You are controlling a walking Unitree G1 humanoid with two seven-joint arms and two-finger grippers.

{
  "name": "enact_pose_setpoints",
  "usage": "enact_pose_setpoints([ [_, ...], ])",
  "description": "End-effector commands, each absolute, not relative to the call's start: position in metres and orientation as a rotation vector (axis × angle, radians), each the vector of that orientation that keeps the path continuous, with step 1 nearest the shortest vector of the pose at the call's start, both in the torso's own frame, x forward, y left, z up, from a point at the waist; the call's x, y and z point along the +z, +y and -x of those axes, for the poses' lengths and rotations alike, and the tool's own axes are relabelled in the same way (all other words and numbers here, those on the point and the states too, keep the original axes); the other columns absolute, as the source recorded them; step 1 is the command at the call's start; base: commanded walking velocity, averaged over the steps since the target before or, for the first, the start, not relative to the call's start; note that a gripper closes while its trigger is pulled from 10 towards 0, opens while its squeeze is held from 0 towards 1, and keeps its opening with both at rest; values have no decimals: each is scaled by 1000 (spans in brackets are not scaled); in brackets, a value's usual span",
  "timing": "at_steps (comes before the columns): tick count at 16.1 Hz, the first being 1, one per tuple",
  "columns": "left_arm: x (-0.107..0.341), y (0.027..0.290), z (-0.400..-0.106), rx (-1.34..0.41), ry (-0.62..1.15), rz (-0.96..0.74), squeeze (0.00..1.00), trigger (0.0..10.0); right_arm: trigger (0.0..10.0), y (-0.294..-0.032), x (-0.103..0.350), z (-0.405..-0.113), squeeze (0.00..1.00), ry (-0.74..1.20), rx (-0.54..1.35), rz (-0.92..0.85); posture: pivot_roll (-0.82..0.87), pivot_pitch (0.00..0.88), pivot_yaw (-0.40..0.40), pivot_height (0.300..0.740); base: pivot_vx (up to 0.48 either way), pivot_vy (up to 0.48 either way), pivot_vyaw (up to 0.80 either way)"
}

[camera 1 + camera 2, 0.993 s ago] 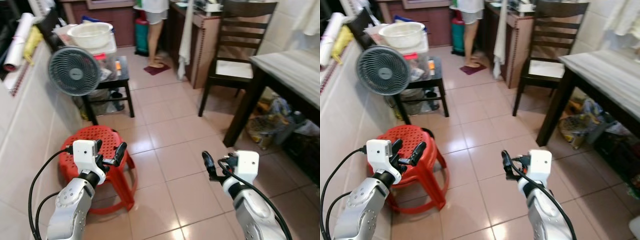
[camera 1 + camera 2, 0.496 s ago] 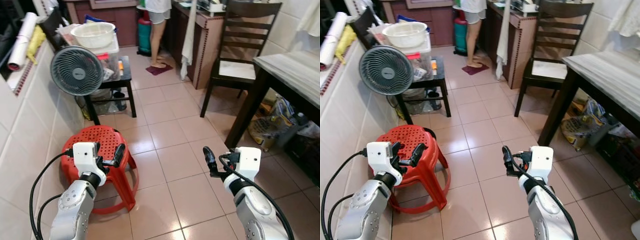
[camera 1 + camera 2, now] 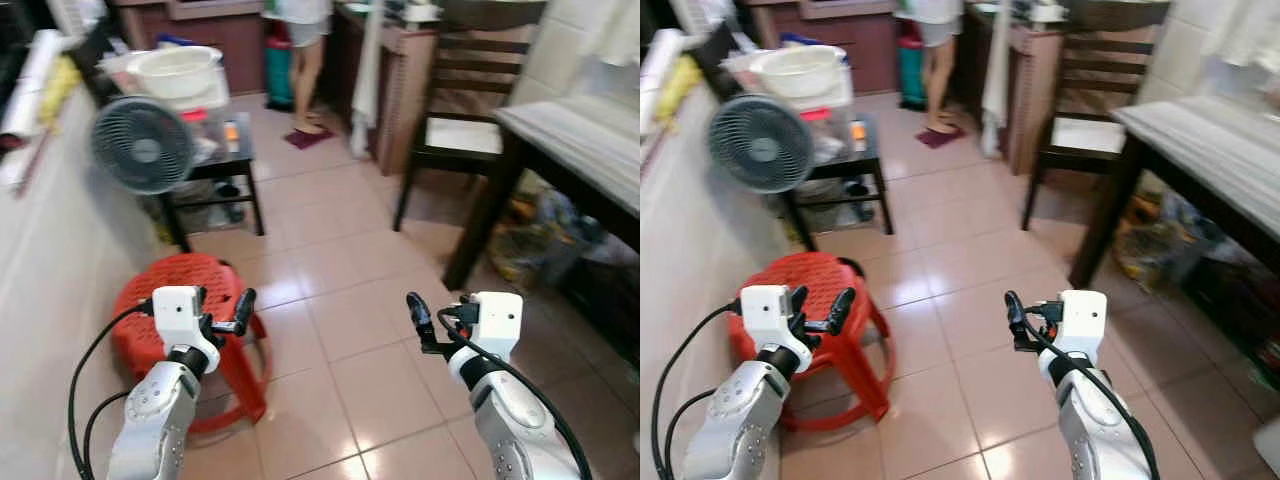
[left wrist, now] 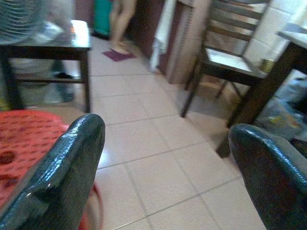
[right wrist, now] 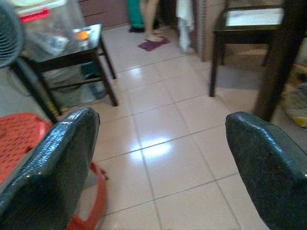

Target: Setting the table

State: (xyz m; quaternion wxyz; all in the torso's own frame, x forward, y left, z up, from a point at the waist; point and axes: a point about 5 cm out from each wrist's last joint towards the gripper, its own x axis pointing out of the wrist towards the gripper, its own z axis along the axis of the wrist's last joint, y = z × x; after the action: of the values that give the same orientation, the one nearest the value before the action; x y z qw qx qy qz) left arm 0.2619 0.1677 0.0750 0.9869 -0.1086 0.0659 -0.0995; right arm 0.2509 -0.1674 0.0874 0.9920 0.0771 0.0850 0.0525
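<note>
**Approach to the Dining Table: Both Grippers Unloaded**

Ahead and to the right of our red perforated plastic stool (image 3: 185, 300) stands the dark wooden dining table with the pale grey top (image 3: 570, 140); we take it as the thing the task concerns. We use the stool as the landmark for every place below.

1. Left gripper (image 3: 222, 315): held up directly over the stool's near edge. Its wrist view shows the two black fingers (image 4: 62, 172) spread well apart with nothing between them.
2. Right gripper (image 3: 432, 325): held up over bare tiled floor (image 3: 340, 260), off to the stool's right. Its fingers (image 5: 53, 167) are likewise spread wide and carry nothing.
3. Table position: beyond and right of the stool, across open floor. Its long edge appears to run away from us toward the far wall. A dark wooden slat-back chair (image 3: 470, 110) stands at its far end.
4. Other items: a grey round fan (image 3: 143, 145) stands on its own pole in front of a low black side table (image 3: 215, 160) behind the stool; a white basin sits on a plastic box on that table. A person (image 3: 300, 40) stands at the far cabinets, well beyond it.

We judge the right arm to be nearer the table, so the coming move calls for a turn to the right. No tableware can be made out on the table top; blur limits detail.
</note>
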Motion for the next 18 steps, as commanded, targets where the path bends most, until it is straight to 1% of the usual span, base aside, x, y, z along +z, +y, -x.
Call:
enact_pose_setpoints([
  [1, 78, 167, -265, -220, 118, 221, 0, 10000, 10000, -166, 92, -253, 0, 155, 107, -147, -136, 11, 32, 740, 0, 0, -800],
  [2, 78, 166, -265, -228, 117, 223, 0, 10000, 10000, -165, 93, -253, 0, 155, 108, -147, -138, 12, 33, 740, 0, 0, -800],
  [4, 78, 163, -264, -247, 120, 227, 0, 10000, 10000, -164, 94, -253, 0, 153, 110, -146, -144, 12, 34, 740, 283, 0, -800],
  [18, 70, 154, -259, -303, 153, 213, 0, 10000, 10000, -163, 94, -252, 0, 153, 113, -145, -157, 14, 37, 740, 333, 0, -800],
])
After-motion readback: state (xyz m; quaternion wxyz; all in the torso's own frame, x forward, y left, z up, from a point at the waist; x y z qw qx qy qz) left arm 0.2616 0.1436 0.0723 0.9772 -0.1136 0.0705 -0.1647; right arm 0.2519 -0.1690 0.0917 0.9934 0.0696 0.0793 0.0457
